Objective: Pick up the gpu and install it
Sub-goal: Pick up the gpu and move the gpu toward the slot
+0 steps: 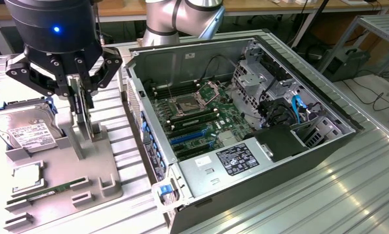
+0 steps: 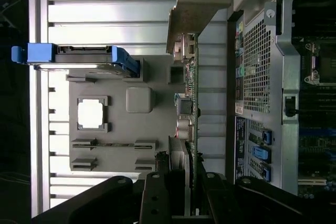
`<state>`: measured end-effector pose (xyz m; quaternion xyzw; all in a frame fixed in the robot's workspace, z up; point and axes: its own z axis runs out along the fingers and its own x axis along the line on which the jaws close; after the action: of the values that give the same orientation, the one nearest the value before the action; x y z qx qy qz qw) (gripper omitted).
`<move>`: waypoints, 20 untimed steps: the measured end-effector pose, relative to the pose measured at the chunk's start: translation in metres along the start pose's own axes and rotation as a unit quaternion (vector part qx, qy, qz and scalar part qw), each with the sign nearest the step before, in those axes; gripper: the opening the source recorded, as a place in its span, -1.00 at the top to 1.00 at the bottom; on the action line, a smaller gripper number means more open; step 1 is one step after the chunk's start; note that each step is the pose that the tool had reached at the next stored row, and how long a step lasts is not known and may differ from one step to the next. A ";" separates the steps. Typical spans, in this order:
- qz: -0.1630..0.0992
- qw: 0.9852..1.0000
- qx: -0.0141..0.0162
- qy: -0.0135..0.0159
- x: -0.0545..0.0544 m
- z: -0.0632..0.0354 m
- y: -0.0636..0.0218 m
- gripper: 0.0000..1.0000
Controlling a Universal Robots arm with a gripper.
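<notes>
Ribbed metal bench (image 1: 350,195) carries a grey parts tray (image 1: 110,181) at lower left; there the gripper (image 1: 79,95) pinches the upright gpu (image 1: 85,122). Lifting it straight up, I judge, should avoid jamming.

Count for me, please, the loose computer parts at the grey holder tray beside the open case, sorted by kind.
gpu, held by the gripper: 1
hard drive: 1
CPU: 1
RAM stick: 1
Total: 4
</notes>
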<state>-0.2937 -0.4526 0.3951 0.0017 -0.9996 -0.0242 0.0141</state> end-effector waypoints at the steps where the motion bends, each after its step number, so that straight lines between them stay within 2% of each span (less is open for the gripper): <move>1: 0.000 1.000 0.000 0.000 0.000 -0.0007 0.0000 0.44; 20: 0.000 1.000 0.000 0.000 0.000 -0.0117 0.0006 0.44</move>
<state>-0.2937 -0.4526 0.4068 0.0017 -0.9996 -0.0241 0.0142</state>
